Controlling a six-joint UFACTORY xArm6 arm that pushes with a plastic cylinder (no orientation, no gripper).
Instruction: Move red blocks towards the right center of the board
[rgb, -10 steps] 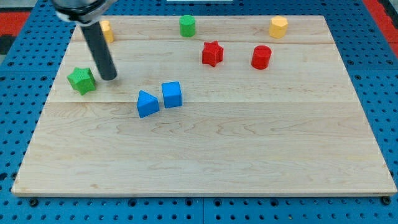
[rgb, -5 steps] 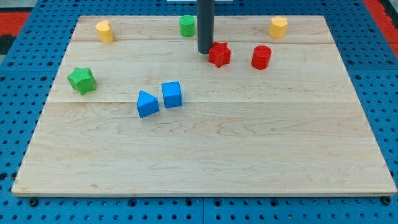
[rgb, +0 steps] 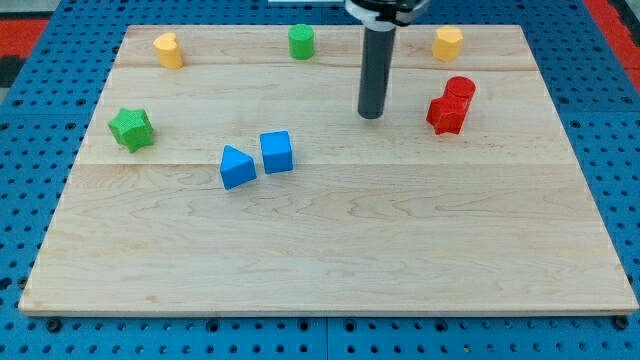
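A red star block (rgb: 444, 113) and a red cylinder (rgb: 460, 90) sit touching each other at the board's upper right, the cylinder just above and right of the star. My tip (rgb: 371, 114) rests on the board to the left of the red star, a clear gap apart from it. The dark rod rises from it toward the view's top.
A yellow block (rgb: 448, 43) lies above the red pair. A green cylinder (rgb: 301, 41) and a yellow block (rgb: 168, 49) sit along the top. A green star (rgb: 131, 129) is at the left. A blue triangle (rgb: 236, 167) and a blue cube (rgb: 276, 152) sit left of centre.
My tip swept from the left across to the red star and pushed it right into the red cylinder, which also shifted right. The tip now stands to the left of the star.
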